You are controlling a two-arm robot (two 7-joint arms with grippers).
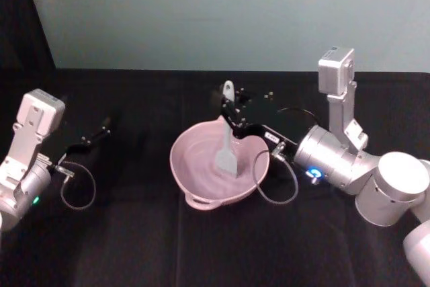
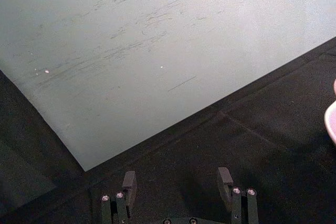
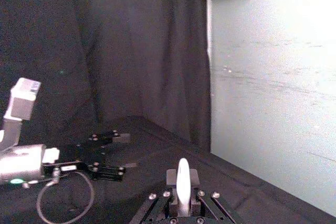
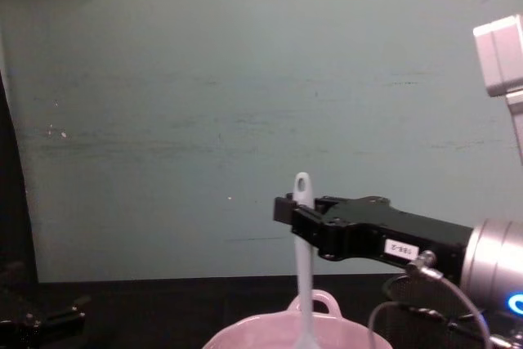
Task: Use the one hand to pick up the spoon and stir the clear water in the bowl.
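The pale pink bowl (image 1: 201,174) sits mid-table, its loop handle toward me; its rim also shows in the chest view (image 4: 270,334). The white spoon (image 1: 226,144) stands nearly upright, blade down inside the bowl, handle hole up top (image 4: 303,234). My right gripper (image 1: 230,113), black with a white label, reaches in from the right and is shut on the spoon's handle (image 3: 182,182) just below the hole. My left gripper (image 2: 177,183) rests open at the far left of the table (image 1: 94,140), well apart from the bowl.
The table (image 1: 121,233) is draped in black cloth and a pale green wall (image 1: 222,11) backs it. Cable loops lie beside each wrist (image 1: 77,189) (image 1: 279,179). A sliver of the bowl's rim (image 2: 332,119) shows at the left wrist view's edge.
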